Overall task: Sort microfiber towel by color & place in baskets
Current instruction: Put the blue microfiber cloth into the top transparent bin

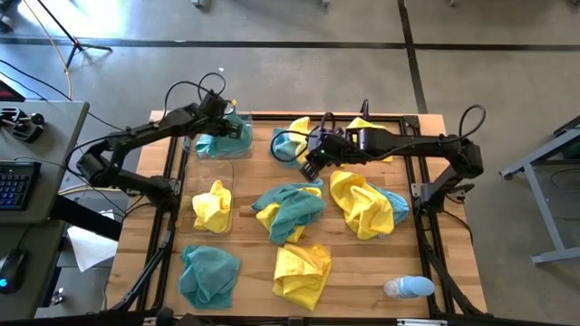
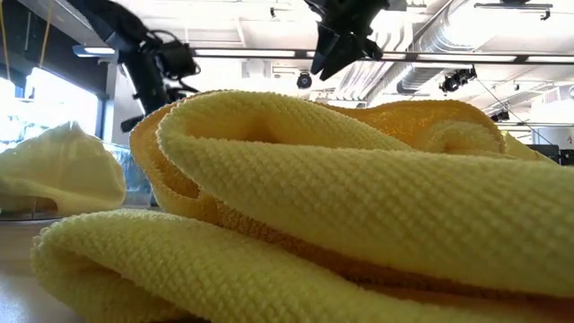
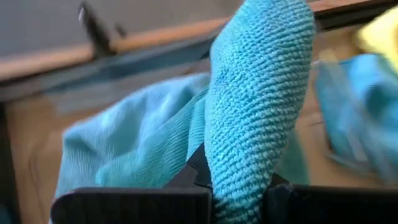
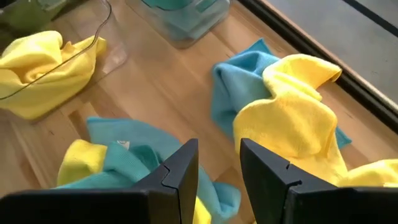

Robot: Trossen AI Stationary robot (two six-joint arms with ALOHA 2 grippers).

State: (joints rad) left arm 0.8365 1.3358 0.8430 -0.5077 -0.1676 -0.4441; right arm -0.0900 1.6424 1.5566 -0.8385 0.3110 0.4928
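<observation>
My left gripper point(image 1: 237, 127) is shut on a teal towel point(image 3: 261, 106) over the far clear basket point(image 1: 201, 152), which has teal cloth point(image 1: 217, 143) in it. The near basket point(image 1: 225, 172) holds a yellow towel point(image 1: 211, 206). My right gripper point(image 1: 308, 167) hangs open above the table's middle, nothing between its fingers point(image 4: 180, 171). Below it lies a teal-and-yellow heap point(image 1: 288, 213). More towels lie loose: teal point(image 1: 208, 276), yellow point(image 1: 302, 272), yellow over teal point(image 1: 362, 204), and teal with yellow point(image 1: 294, 140) at the far edge. My left gripper pinches a bunched fold of the teal towel point(image 3: 239, 180) between its two fingers. The fingers slant down toward the far basket. The towel reaches out past the fingertips in a thick roll above the teal cloth in the basket; whether it touches that cloth I cannot tell.
A pale blue-and-white rounded object point(image 1: 408, 288) lies at the near right corner. Black frame rails point(image 1: 426, 226) run along the table's sides. In the low view a yellow towel point(image 2: 341, 206) fills the foreground. A desk with a keyboard point(image 1: 14, 181) stands left of the table.
</observation>
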